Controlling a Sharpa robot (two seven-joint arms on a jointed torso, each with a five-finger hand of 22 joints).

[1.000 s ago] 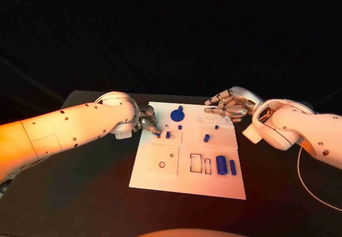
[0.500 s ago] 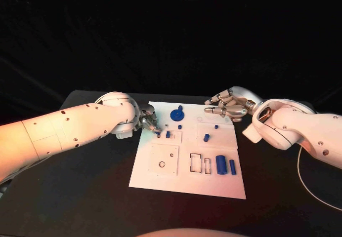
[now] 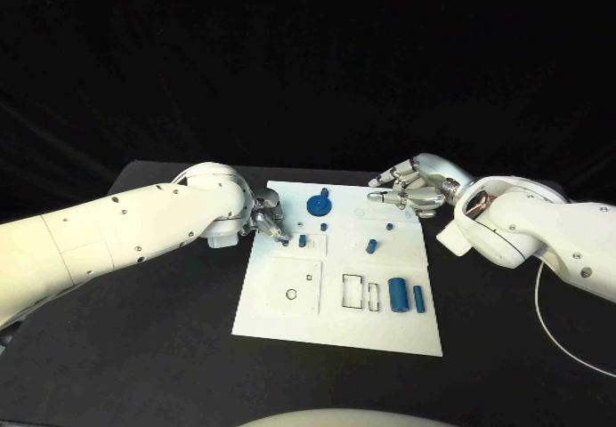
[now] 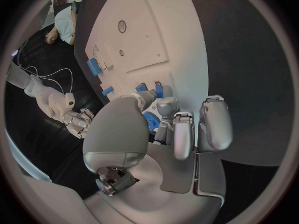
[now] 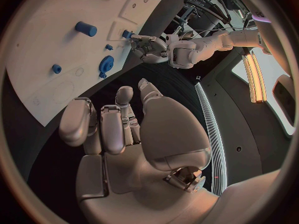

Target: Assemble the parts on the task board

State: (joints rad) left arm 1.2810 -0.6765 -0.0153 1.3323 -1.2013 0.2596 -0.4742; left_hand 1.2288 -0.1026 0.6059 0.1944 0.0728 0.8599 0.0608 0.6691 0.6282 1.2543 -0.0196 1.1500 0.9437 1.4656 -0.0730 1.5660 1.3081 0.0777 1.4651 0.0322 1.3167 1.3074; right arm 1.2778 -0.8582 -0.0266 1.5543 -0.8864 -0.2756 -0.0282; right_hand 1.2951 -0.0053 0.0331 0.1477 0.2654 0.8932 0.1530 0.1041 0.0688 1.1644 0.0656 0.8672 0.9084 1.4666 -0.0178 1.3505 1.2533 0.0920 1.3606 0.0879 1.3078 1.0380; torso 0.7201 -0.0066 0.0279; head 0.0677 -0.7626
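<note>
The task board lies in the middle of the black table, its long side running away from the robot. Small blue parts are spread over its far half and near right corner: a gear-like disc close to the far edge, a short peg beside the left edge, and a thick cylinder with a thin bar just beside it by the rectangular slots. They probably lie loose so that each can be picked up and seated in its own recess.

The left hand is down at the board's far left edge, fingers drawn together round a small blue piece; the left wrist view shows blue between the fingertips, so it appears to be pinching that piece. The right hand hovers over the far right corner, fingers loosely curled but apart, holding nothing and apparently waiting.
</note>
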